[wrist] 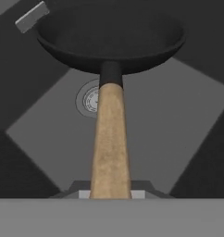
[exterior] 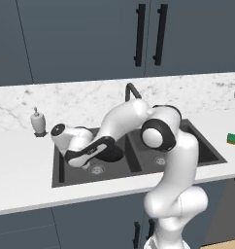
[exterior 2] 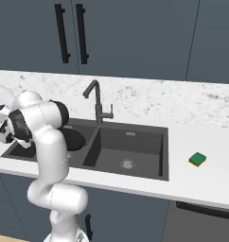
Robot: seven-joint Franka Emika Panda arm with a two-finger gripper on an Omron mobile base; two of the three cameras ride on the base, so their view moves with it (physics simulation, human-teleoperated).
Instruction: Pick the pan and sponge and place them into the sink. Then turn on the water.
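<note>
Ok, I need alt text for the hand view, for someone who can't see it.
A black pan hangs above a dark grey sink basin, held by the end of its light wooden handle, which runs straight up from the gripper at the bottom. A round silver drain shows on the basin floor beneath the handle.

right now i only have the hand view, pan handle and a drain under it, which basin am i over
Observer: The left basin of the sink; the pan hangs inside it above that drain.
Operator: where's the sponge
Observer: The sponge lies on the counter right of the sink, apart from the rim.
Operator: is the water on
Observer: No stream shows at the faucet, which stands behind the divider.
Operator: anything left of the sink
Observer: A white soap dispenser stands by the back left corner.
</note>
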